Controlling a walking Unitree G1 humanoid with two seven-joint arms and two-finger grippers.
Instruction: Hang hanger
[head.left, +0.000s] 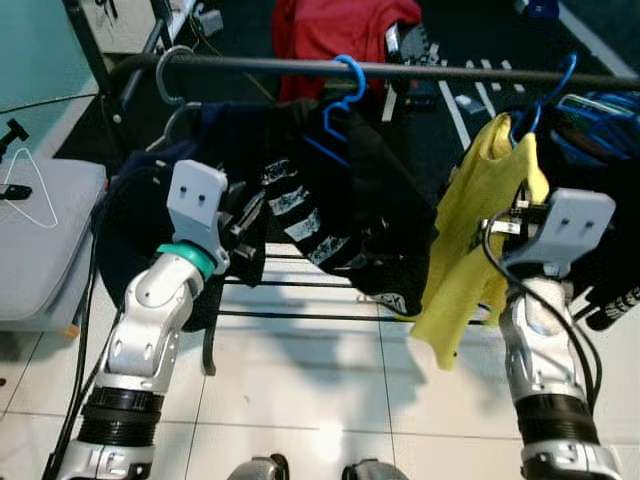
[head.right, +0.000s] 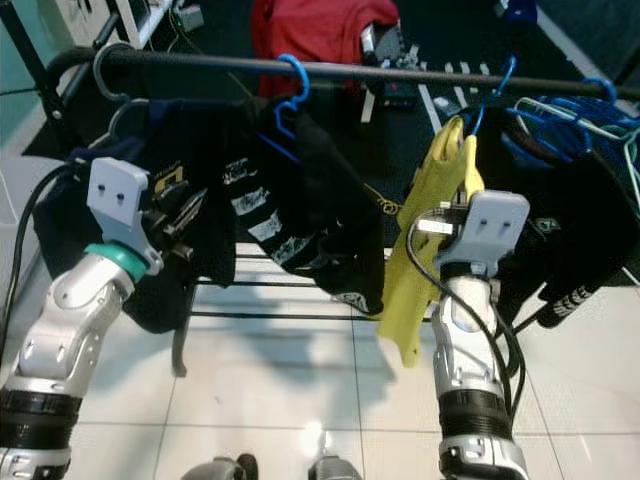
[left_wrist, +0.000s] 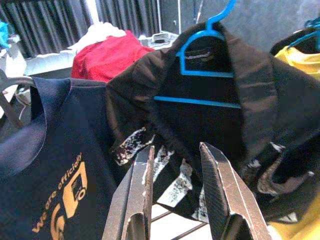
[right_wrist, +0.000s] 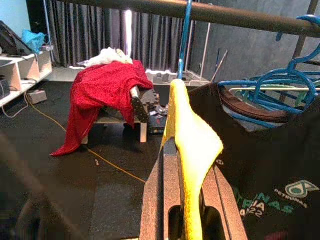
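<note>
a dark clothes rail (head.left: 420, 70) runs across in front of the robot, hung with garments. a blue hanger (head.left: 345, 95) is hooked over the rail near its middle and carries a black shirt (head.left: 350, 210) with white print, which droops unevenly down toward the white tiled floor (head.left: 300, 380). to its left a navy shirt (left_wrist: 55, 170) with orange lettering hangs on a grey hanger (head.left: 172, 75). the left tool (left_wrist: 177, 190) is raised just in front of the black shirt, its two fingers parted with a gap between them and nothing held. further right a yellow shirt (head.left: 480, 220) hangs from another blue hook (head.left: 555, 95) on the rail. the right tool (right_wrist: 192, 200) is up against that yellow shirt, its fingers closed on a fold of the yellow cloth that stands up between them. beside it hangs a black shirt with teal print (right_wrist: 280, 195), with a cluster of blue hangers (right_wrist: 265, 90) on the rail. behind the rail, red cloth (right_wrist: 100, 95) is draped over a low stand.
</note>
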